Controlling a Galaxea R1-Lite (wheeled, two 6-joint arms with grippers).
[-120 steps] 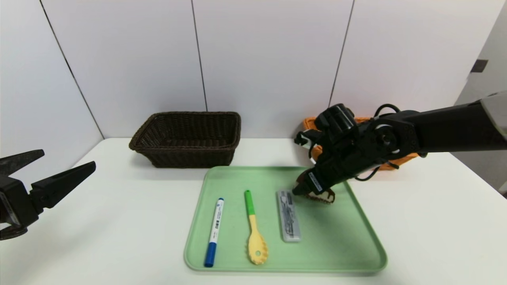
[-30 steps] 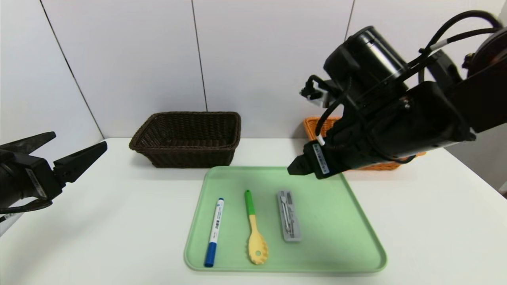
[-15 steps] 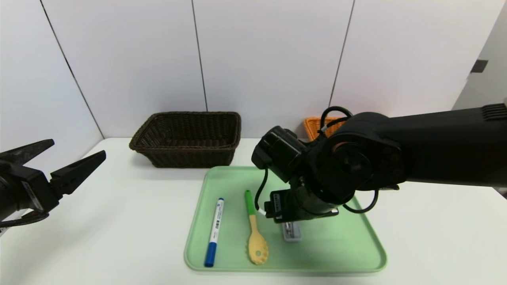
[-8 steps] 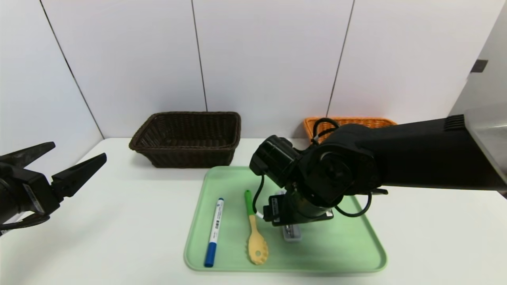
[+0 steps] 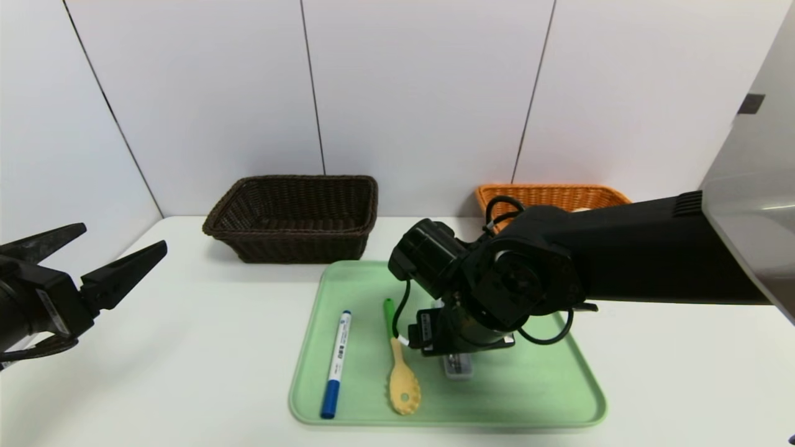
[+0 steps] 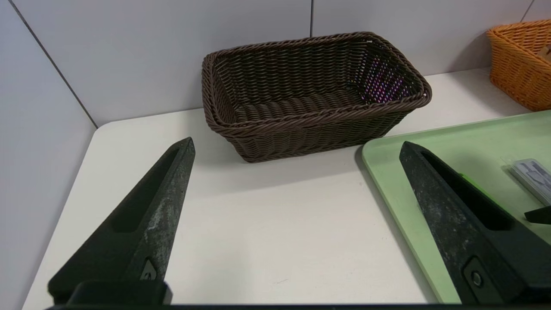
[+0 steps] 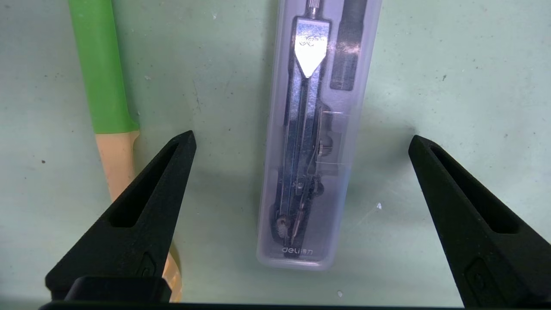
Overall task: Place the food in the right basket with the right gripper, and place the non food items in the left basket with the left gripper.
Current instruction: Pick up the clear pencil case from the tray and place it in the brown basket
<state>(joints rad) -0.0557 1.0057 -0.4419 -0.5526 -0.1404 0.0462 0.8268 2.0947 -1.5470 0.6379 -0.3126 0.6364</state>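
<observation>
White desk (image 5: 186,347), green tray (image 5: 546,397) at our near edge: right pincer (image 7: 301,146) wide over clear plastic compass case (image 7: 310,129). Left pincer (image 6: 297,150) wide, parked left. Risk: a non-food item reaching orange wicker basket (image 5: 553,195), not dark brown wicker basket (image 5: 292,214).

The right arm (image 5: 559,273) hides most of the grey case (image 5: 458,366) in the head view.
</observation>
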